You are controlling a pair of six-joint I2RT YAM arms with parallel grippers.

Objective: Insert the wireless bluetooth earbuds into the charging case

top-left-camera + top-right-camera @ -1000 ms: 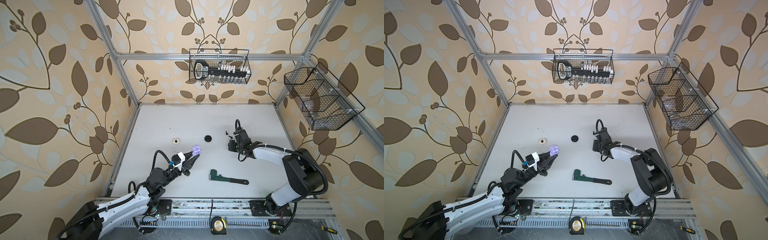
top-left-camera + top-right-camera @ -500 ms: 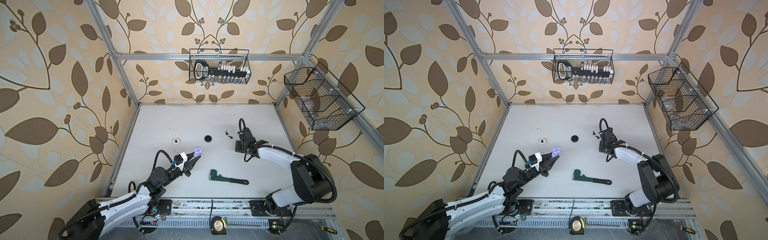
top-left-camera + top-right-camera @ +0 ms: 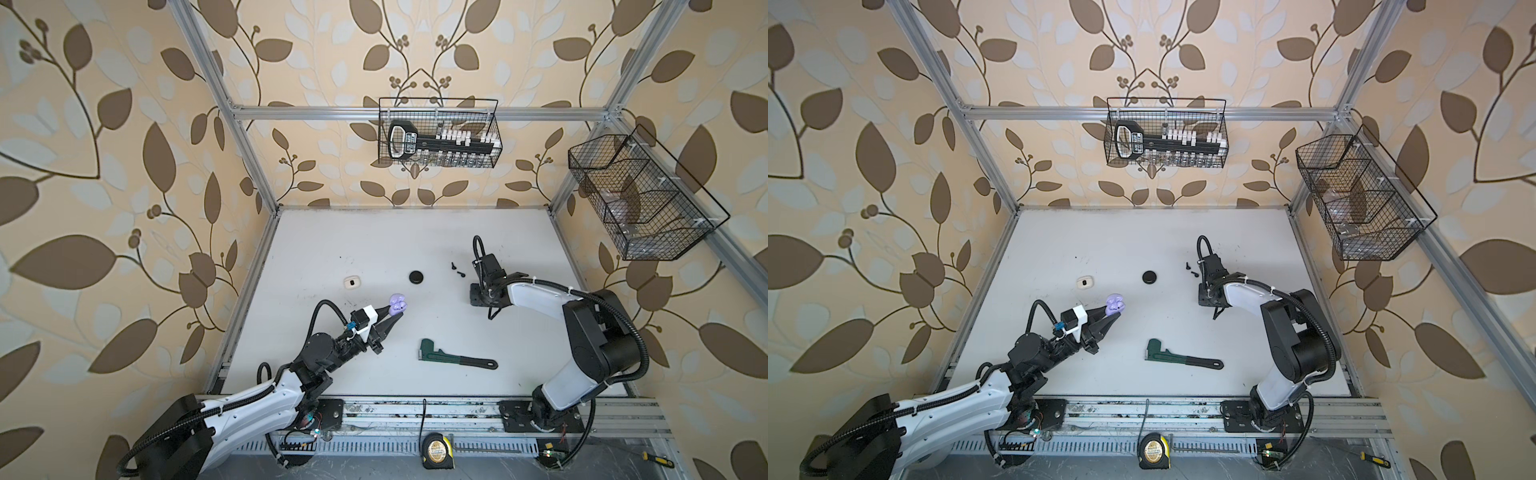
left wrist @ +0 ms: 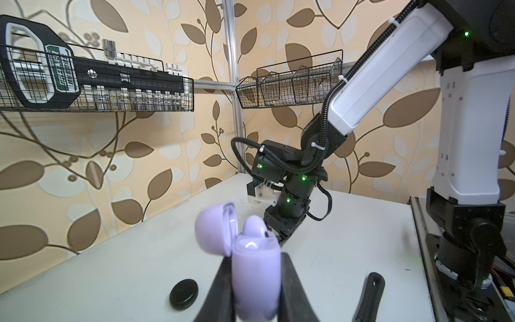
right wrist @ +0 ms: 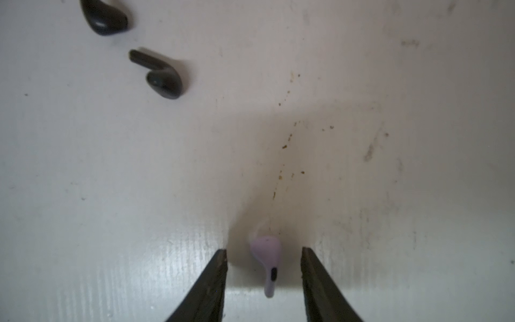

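Note:
My left gripper (image 3: 394,316) (image 4: 255,260) is shut on a pale lavender charging case (image 3: 398,303) (image 3: 1115,304) (image 4: 255,276), held above the table with its lid open. One lavender earbud (image 4: 254,225) sits in it. My right gripper (image 5: 264,251) (image 3: 482,296) points down at the table at mid right. In the right wrist view its jaws stand open on either side of a lavender earbud (image 5: 267,259) without touching it. Two black earbuds (image 5: 164,76) (image 3: 460,273) lie just beyond it.
A closed black case (image 3: 415,277) and a white case (image 3: 352,283) lie at mid table. A green pipe wrench (image 3: 453,358) lies near the front. Wire baskets (image 3: 438,133) hang on the back and right walls. A tape measure (image 3: 436,451) sits on the front rail.
The right gripper has shifted slightly toward the front and its jaws have narrowed around the lavender earbud. The left arm has barely moved and still holds the case.

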